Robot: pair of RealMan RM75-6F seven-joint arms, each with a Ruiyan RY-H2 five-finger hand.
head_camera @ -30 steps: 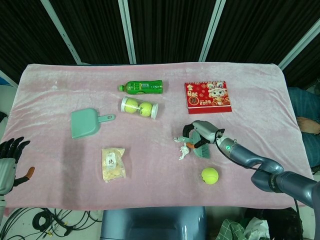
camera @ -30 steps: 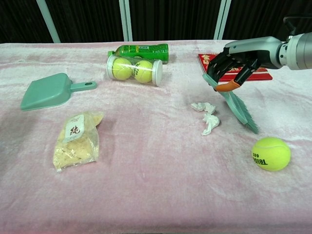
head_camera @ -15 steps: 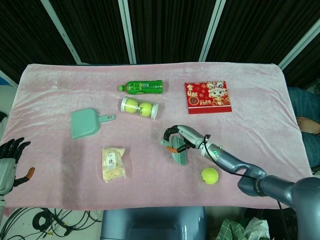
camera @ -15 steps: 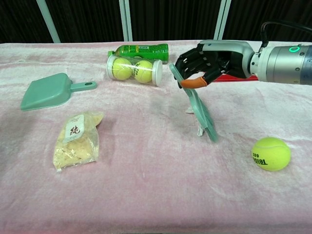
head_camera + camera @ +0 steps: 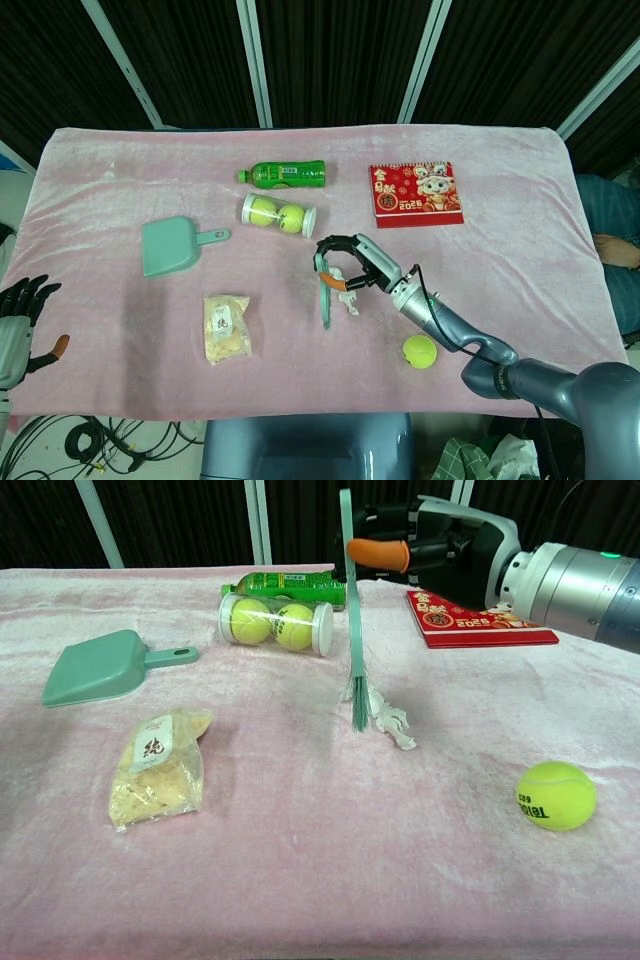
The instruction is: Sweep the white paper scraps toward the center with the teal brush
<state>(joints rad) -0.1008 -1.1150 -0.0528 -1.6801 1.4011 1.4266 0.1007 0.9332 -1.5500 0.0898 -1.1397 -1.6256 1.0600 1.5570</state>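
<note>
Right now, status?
Right hand grips brush, bristles down. Left hand idle, open. Scraps right beside bristles. Nothing blocking.

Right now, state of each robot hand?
Left robot hand: holding nothing, fingers apart, resting at the table's edge.
Right robot hand: gripping the teal brush, bristles down by the paper scraps.

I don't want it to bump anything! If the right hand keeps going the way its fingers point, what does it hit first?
Probably the tube of tennis balls. The right hand, holding the teal brush, points left and slightly away, toward the tube. Depth is hard to judge, so it might pass just in front.
</note>
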